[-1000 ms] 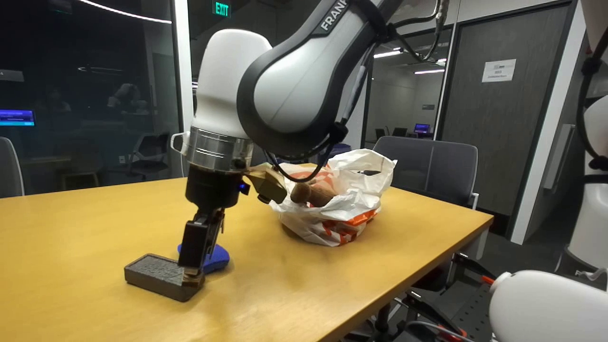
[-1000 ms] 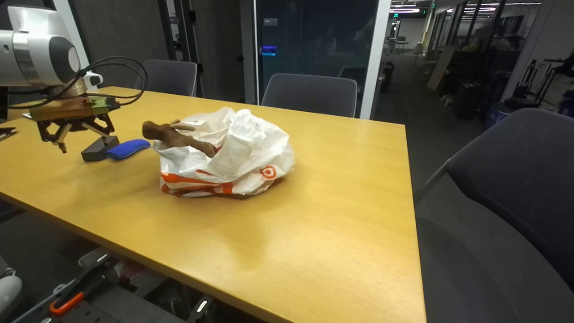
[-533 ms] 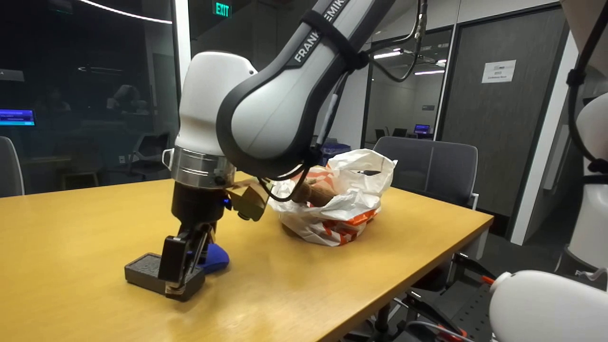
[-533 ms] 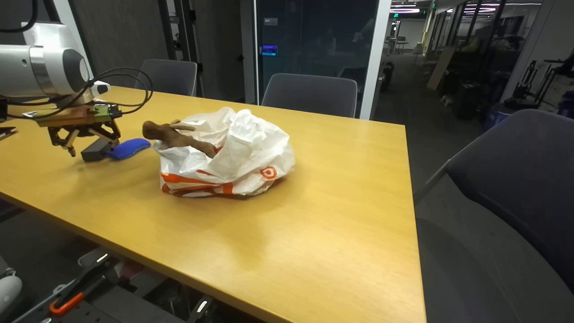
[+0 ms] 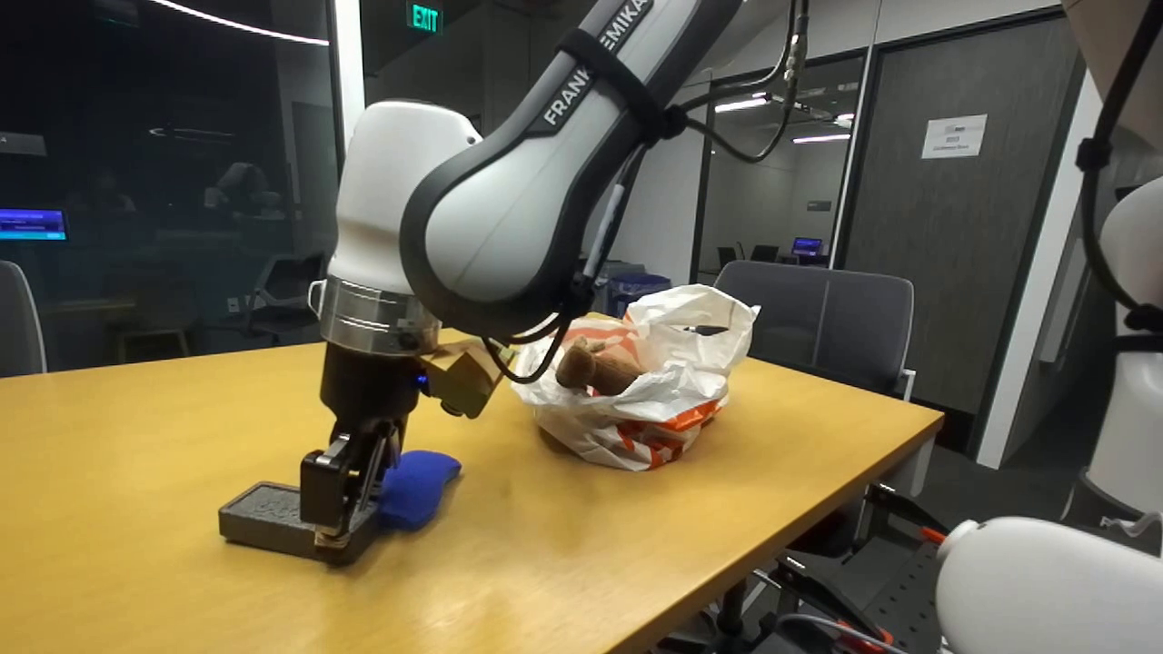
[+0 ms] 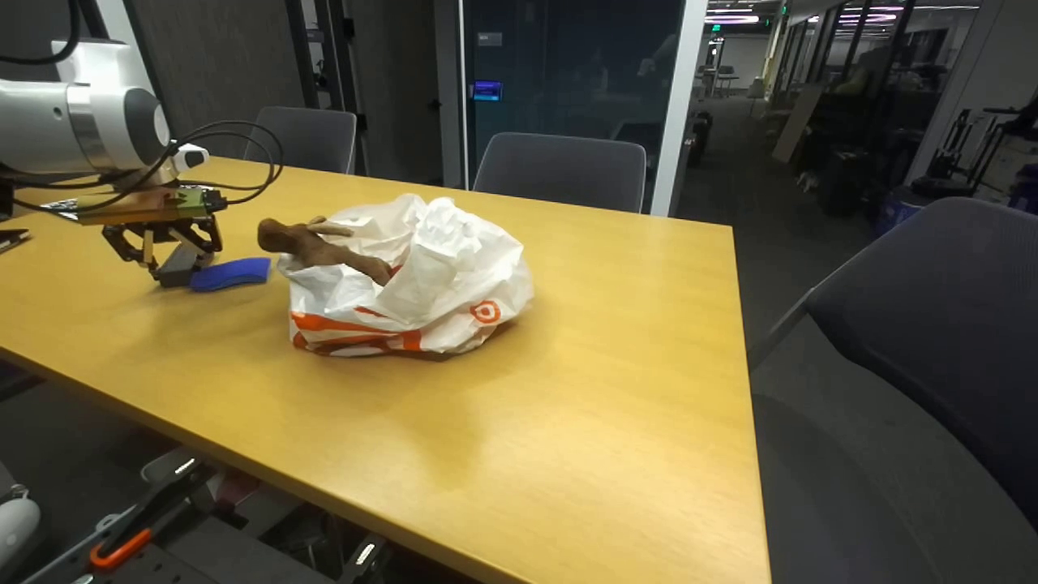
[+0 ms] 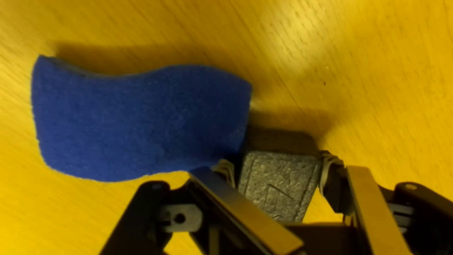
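In an exterior view, dark glass (image 6: 568, 65) backs the table (image 6: 568, 373); left, my jaws flank a part-hidden block (image 6: 178, 271), grip unclear.

Block (image 7: 279, 180): matt, rough-grained top. Pad (image 7: 141, 120): matt, cloth-like. Table (image 6: 616, 389): smooth glossy wood. Bag (image 6: 454, 284): crinkled plastic.

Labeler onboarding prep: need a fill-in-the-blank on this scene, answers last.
1. The gripper straddles a dark gray, rectangular ____.
2. The wavy-edged felt pad is colored ____.
3. In an exterior view, a brown plush toy pokes out of the white plastic ____.
4. In an exterior view, the lit green sign reads ____.
Missing words: block; blue; bag; EXIT.
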You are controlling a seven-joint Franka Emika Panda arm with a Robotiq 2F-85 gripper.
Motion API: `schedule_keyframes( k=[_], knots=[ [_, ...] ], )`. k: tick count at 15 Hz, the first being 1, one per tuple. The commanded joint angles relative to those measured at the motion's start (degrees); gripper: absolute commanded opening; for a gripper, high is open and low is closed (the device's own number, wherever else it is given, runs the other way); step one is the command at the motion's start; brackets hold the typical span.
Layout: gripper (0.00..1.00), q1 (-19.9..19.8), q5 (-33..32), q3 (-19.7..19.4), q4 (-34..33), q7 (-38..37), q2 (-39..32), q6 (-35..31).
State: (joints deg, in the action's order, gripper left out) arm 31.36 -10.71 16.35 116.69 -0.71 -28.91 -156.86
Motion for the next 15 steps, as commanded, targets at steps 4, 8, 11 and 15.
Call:
schedule_keyframes(
  k=[4,8,11,15],
  knots=[
    [0.33,-0.4,0.3,0.4,-1.5,-0.2,-0.5,-0.1],
    [0.33,-3.2,2.2,2.3,-0.6,0.9,6.2,0.2],
    [0.33,-3.4,-0.9,-1.2,1.5,-2.4,13.9,-1.0],
    [0.33,-5.5,-10.3,-7.4,4.9,-8.5,23.5,-0.4]
  ],
)
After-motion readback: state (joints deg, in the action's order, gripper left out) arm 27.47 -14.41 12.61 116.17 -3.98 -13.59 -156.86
